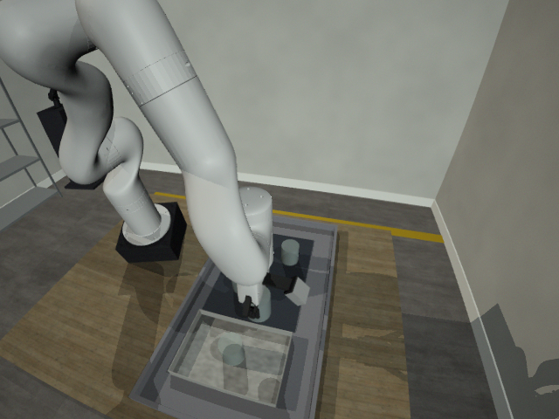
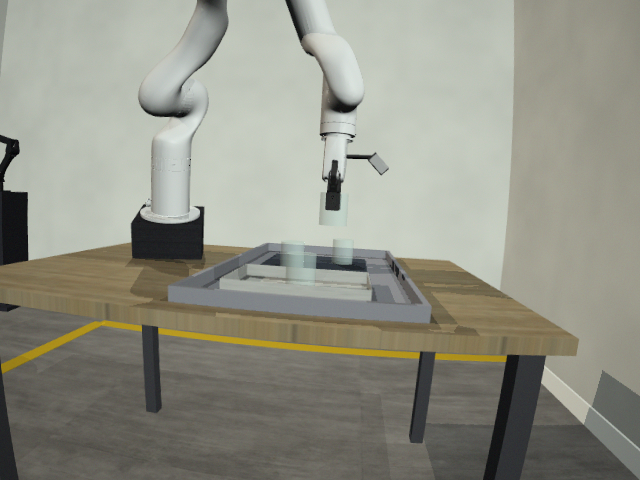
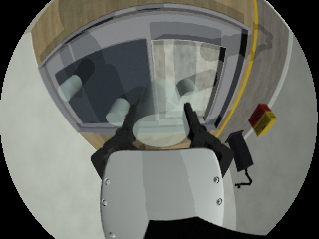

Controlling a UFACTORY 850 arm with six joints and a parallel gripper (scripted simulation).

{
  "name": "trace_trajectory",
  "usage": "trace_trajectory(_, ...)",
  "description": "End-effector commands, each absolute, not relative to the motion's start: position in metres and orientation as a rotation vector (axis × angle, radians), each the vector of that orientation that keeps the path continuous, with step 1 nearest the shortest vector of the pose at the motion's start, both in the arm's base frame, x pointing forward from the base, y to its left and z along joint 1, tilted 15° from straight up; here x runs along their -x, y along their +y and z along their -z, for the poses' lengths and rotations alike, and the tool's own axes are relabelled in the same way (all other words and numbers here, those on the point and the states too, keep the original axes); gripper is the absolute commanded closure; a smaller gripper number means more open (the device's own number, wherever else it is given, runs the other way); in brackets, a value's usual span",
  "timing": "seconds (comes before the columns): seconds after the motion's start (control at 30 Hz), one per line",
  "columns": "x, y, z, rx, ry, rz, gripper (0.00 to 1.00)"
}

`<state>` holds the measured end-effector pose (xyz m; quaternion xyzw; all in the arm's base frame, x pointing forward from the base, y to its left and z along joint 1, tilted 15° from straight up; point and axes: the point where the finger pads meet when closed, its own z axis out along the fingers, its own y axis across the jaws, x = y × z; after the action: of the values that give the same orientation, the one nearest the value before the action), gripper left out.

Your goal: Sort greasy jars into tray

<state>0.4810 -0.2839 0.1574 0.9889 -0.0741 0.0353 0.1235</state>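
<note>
My gripper is shut on a clear, pale green glass jar. It holds that jar upright, well above the table. In the wrist view the jar overlaps the border between the dark mat and the tray. One jar stands at the mat's far right. Another jar stands on the mat, mostly hidden by the arm in the top view. A further jar stands in the tray.
A raised grey border surrounds the steel top with the mat and tray. The arm's black base stands on the wooden table to the left. The wrist camera sticks out beside the gripper.
</note>
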Motion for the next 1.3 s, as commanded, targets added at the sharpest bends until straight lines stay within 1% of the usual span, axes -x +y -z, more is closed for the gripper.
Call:
trace_trajectory(0.0,-0.487,-0.302,-0.163,-2.887,-0.215,-0.103,1.00)
trace_trajectory(0.87,-0.505,-0.370,-0.181,-2.887,-0.215,-0.103,1.00)
trace_trajectory(1.27,-0.505,-0.371,-0.179,-2.887,-0.215,-0.103,1.00)
